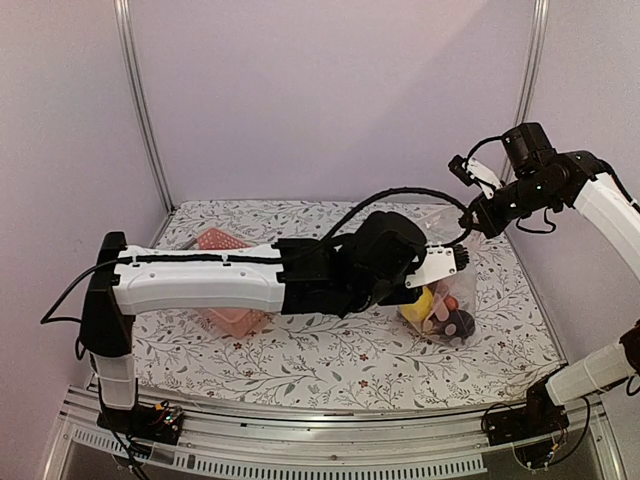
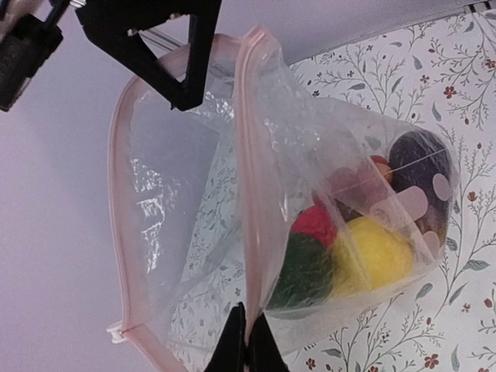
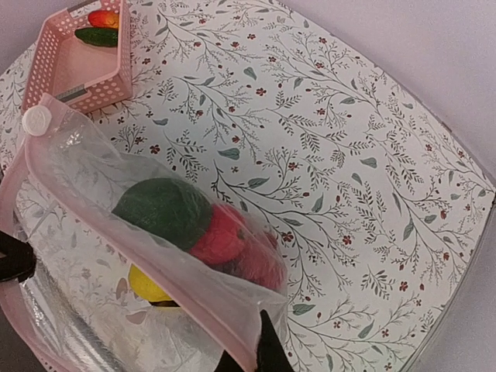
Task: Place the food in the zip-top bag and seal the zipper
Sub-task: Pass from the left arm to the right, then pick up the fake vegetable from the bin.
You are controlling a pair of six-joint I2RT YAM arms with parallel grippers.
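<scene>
The zip-top bag (image 2: 333, 155) hangs above the table, held between both grippers. My left gripper (image 2: 246, 345) is shut on one pink zipper (image 2: 249, 178) strip at the mouth. At the mouth's other end, my right gripper (image 3: 252, 358) is shut on the bag's edge; its black fingers (image 2: 186, 81) show at the top of the left wrist view. The two strips stand apart, so the mouth gapes. The food in the bag includes a green ball (image 3: 167, 209), a red piece (image 3: 225, 232), a yellow piece (image 2: 380, 252) and a dark purple eggplant (image 2: 418, 159). In the top view the bag (image 1: 447, 300) sags under the left wrist.
The pink basket (image 3: 74, 66) stands on the floral cloth to the left of the bag, with a red-orange piece (image 3: 102, 17) and a green piece (image 3: 97, 36) in it. From above, the left arm (image 1: 200, 280) crosses over the basket (image 1: 222, 240). Walls close in the back and sides.
</scene>
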